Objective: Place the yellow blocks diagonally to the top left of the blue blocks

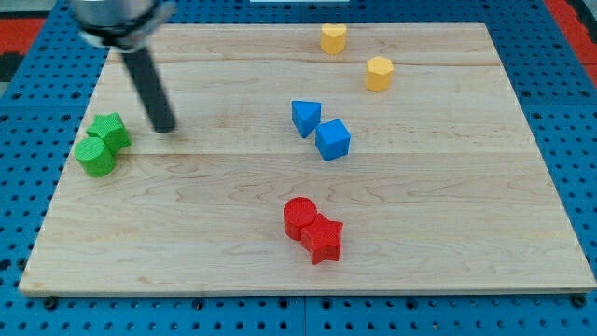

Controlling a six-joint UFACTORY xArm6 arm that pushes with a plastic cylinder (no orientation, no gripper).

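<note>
**Bench inventory: eight blocks, one rod**

Item 1. My end effector: a straight dark rod with nothing that opens or closes, and it has hold of nothing. My tip [165,129] rests on the bench toward the view's left, just to the right of the green pair and apart from both, well to the left of the blue blocks and far from the yellow ones.

Item 2. Bench [448,243]: a pale wooden board lying on a blue perforated surface [28,84].

Item 3. Yellow blocks, two. One yellow block [333,38] sits near the board's top edge, its shape hard to make out. The yellow hexagonal block [379,73] lies a little below it and to its right, with a gap between them. Both are above and to the right of the blue pair.

Item 4. Blue blocks, two, near the board's middle. The blue triangular block [305,118] is upper left; the blue cube [332,140] is lower right, just beside it.

Item 5. Red blocks, two, touching, toward the view's bottom: a red cylinder [299,217] and, lower right, a red star-shaped block [324,239].

Item 6. Green blocks, two, touching, at the view's left: a green star-shaped block [110,130] above a green cylinder [95,155].
</note>
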